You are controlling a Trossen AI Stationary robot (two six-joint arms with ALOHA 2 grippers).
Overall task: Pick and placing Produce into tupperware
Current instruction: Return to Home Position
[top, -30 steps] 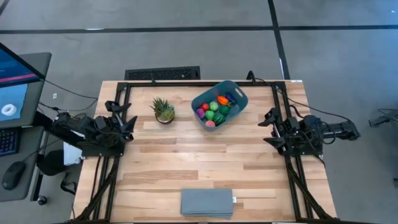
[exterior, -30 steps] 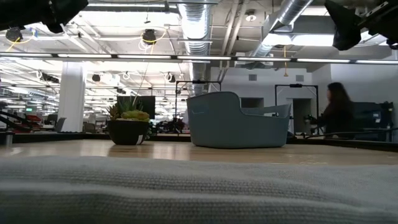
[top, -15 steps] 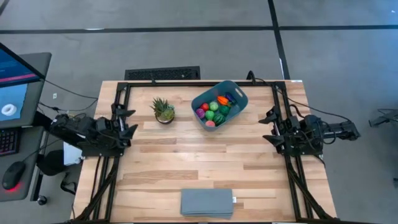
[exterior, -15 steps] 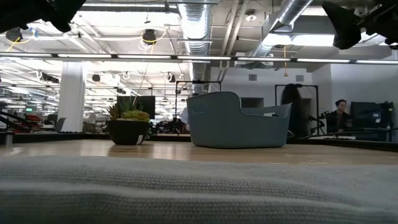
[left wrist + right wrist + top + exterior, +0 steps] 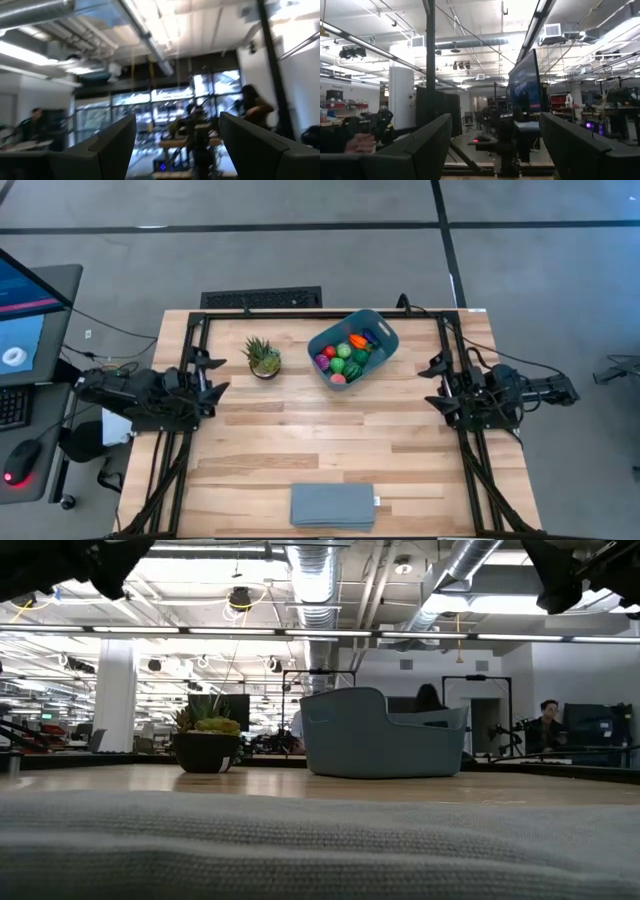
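Both arms are at opposite sides of the table (image 5: 330,442) with the sorting apparently done. Over the last second the left gripper (image 5: 212,374) shifts and levels out at the left edge, while the right gripper (image 5: 434,385) barely moves at the right edge.

Each wrist view shows its own two dark fingers (image 5: 112,145) (image 5: 427,145) spread apart with nothing between them.

The produce (image 5: 345,358) lies heaped inside the teal bin (image 5: 386,332) near the table's far side. We see no toy left on the bare wood, so we judge the task complete apart from parking the arms. The potted plant (image 5: 264,357) stands beside the bin and the grey-blue pad (image 5: 332,506) lies at the near edge, well apart from both.

From table height the bin's wall hides every toy, and both grippers are cut off at the top corners. A person (image 5: 428,698) now shows behind the bin after crossing the room. From above, the toys overlap too much for a sure count. The left wrist view is blurred.
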